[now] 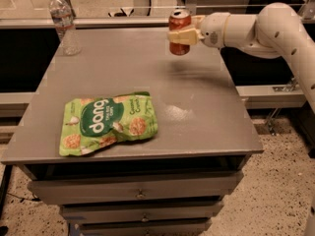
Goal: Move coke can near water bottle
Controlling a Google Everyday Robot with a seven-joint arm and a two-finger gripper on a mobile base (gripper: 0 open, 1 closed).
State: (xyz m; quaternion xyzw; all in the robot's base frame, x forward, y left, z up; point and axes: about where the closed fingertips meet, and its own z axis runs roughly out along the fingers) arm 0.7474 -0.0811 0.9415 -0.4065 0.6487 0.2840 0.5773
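The coke can [179,32] is a red-orange can with a silver top, held upright in the air above the far right part of the grey table [206,127]. My gripper [183,35] reaches in from the right on a white arm and is shut on the can. The water bottle [64,23] is clear with a white cap and stands upright at the table's far left corner, well to the left of the can.
A green "dang" snack bag [108,123] lies flat on the near left part of the table. Drawers sit under the table front. A rail runs behind the far edge. My white arm [275,28] spans the right side.
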